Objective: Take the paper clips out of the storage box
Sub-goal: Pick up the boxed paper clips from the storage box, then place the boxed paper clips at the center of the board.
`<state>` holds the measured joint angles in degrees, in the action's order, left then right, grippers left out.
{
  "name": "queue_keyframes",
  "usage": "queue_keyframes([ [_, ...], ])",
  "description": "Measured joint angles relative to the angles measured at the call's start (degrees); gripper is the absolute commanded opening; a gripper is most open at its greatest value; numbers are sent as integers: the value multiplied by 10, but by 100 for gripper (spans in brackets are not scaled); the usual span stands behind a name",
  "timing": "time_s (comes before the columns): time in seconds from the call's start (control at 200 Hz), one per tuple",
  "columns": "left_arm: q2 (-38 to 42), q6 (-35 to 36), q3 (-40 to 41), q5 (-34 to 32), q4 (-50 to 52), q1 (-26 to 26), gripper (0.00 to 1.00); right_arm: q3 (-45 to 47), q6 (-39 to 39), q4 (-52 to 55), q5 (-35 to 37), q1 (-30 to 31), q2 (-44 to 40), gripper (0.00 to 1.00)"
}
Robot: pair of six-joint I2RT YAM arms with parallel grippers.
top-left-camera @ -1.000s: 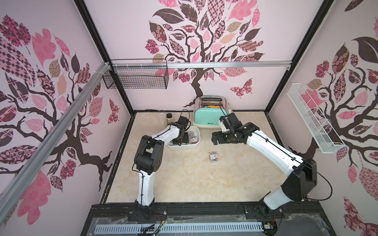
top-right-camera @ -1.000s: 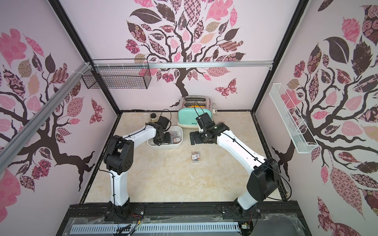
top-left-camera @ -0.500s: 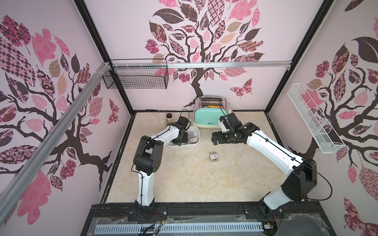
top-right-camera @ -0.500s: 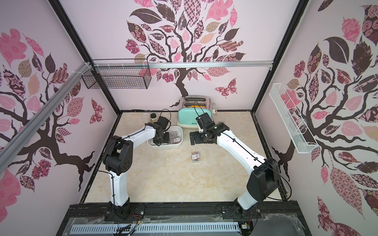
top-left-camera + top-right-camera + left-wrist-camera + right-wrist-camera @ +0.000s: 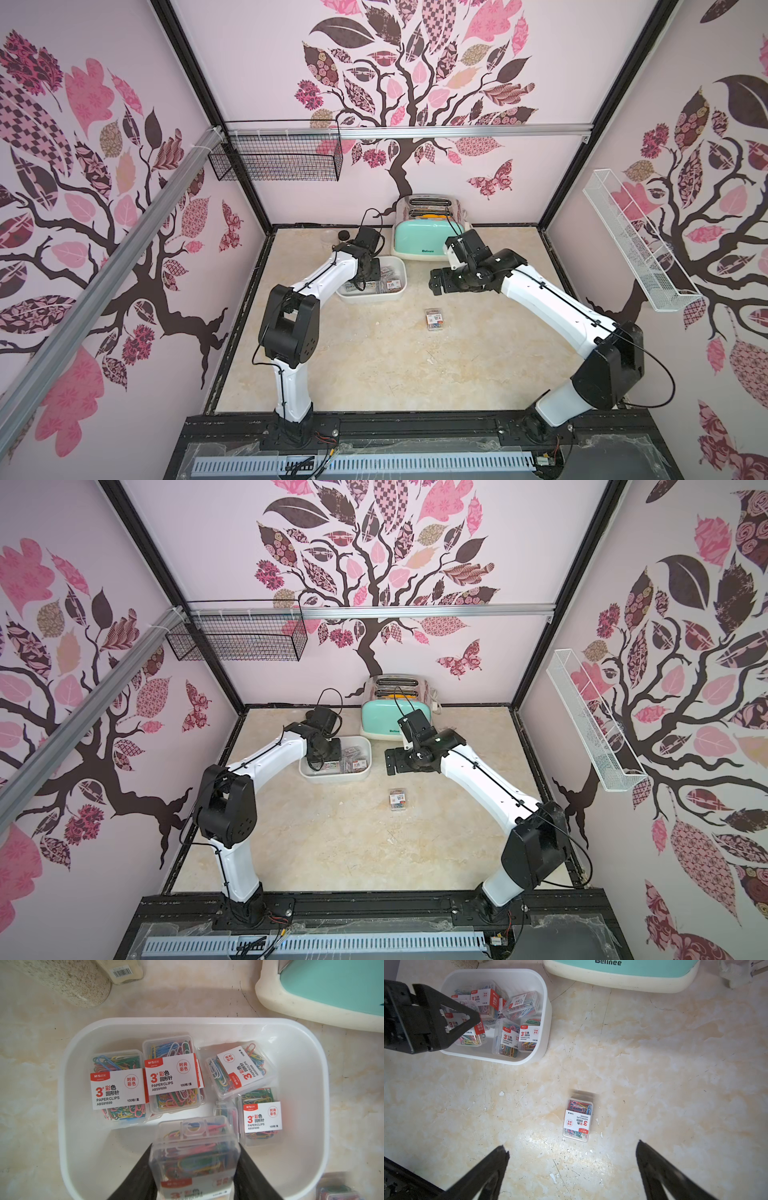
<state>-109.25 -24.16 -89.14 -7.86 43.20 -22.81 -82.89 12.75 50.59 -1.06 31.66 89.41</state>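
Paper clips (image 5: 120,1086), multicoloured, are packed in clear cases labelled "3# PAPER CLIPS ABS91699"; most are kept in the box (image 5: 87,1157). One case (image 5: 195,1157) is clamped between the left fingers (image 5: 135,1178) over it. A loose case (image 5: 577,1120) is seen on the desk (image 5: 675,1084) beneath the wide-open, empty right fingers (image 5: 488,1172). "Belinee" is printed on the toaster (image 5: 643,972).

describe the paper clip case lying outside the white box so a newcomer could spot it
Find the mint-green toaster at the back wall; the white storage box sits in front of it, to its left. Nearer the robot and off the box's right end, a small clear case of coloured clips lies on the marble tabletop. It is the only case on the table itself, touching nothing.
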Motion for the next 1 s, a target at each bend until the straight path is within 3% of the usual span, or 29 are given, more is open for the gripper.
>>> queue_keyframes([
  [0.31, 94, -18, 10, 11, 45, -41, 22, 0, 0, 0, 1, 0, -1, 99],
  [0.53, 133, -60, 44, 20, 66, -110, 22, 31, 3, 1, 5, 0, -8, 99],
  [0.735, 136, -111, 105, 41, 68, -159, 21, 56, 14, 4, 14, -2, -28, 99],
  [1.0, 87, -154, 112, 66, 34, -189, 21, 90, 26, 2, 17, -9, -64, 99],
])
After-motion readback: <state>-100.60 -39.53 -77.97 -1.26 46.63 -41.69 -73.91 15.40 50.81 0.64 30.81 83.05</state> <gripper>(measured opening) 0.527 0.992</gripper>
